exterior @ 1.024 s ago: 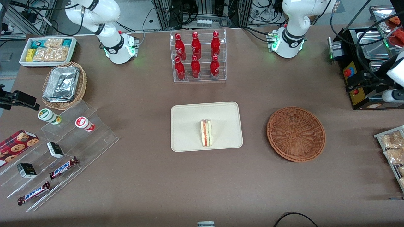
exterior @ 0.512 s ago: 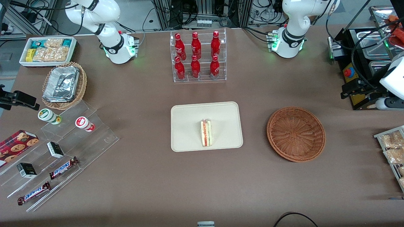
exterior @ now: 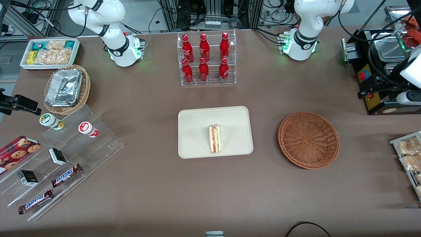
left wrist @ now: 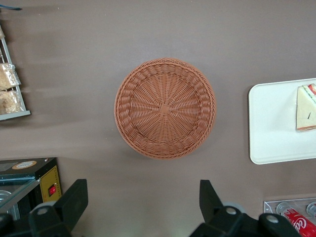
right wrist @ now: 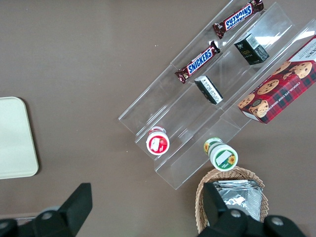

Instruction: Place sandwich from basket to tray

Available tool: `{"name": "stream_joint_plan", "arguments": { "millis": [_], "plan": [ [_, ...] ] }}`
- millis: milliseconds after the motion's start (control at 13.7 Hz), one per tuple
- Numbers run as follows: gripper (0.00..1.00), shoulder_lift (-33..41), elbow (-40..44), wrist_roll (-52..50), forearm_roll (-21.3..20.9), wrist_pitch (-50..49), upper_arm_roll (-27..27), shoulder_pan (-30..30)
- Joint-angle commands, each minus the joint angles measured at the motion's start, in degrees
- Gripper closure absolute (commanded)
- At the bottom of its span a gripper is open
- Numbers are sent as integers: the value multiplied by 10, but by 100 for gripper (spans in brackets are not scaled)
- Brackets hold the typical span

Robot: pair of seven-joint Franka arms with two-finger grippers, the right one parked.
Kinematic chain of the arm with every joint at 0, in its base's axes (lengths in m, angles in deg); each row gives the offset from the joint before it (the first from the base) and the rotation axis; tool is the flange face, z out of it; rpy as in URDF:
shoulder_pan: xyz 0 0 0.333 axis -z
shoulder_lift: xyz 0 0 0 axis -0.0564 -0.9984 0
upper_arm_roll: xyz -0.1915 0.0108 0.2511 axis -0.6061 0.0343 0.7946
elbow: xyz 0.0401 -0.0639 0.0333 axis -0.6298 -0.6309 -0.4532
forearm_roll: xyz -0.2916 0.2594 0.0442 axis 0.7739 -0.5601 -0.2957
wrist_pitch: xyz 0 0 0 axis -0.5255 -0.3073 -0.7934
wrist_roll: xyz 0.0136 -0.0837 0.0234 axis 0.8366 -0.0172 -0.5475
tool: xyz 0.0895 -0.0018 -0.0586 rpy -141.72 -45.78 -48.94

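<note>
The sandwich [exterior: 215, 139] [left wrist: 307, 106] lies on the cream tray [exterior: 197, 131] [left wrist: 271, 123] in the middle of the table, its red and green filling edge showing. The round reddish-brown basket [exterior: 308, 140] [left wrist: 165, 107] stands beside the tray, toward the working arm's end, with nothing in it. My left gripper [left wrist: 142, 200] [exterior: 373, 88] hangs open and holds nothing. It is high over the table, farther from the front camera than the basket, close to the black control box.
A black box with a red button [exterior: 365, 75] and a rack of snack packets [exterior: 408, 154] stand at the working arm's end. A clear rack of red bottles [exterior: 207, 59] is farther back than the tray. Acrylic snack shelves [exterior: 59, 158] lie toward the parked arm's end.
My left arm's hand has shifted slightly near the black box. The sandwich, tray and basket have not moved.
</note>
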Motion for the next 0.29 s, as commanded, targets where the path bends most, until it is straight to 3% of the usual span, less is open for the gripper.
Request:
{"name": "stream_joint_plan", "arguments": {
  "millis": [0, 220],
  "plan": [
    [0, 16, -14, 5, 5, 6, 2, 1],
    [0, 23, -17, 2, 4, 1, 2, 0]
  ]
}}
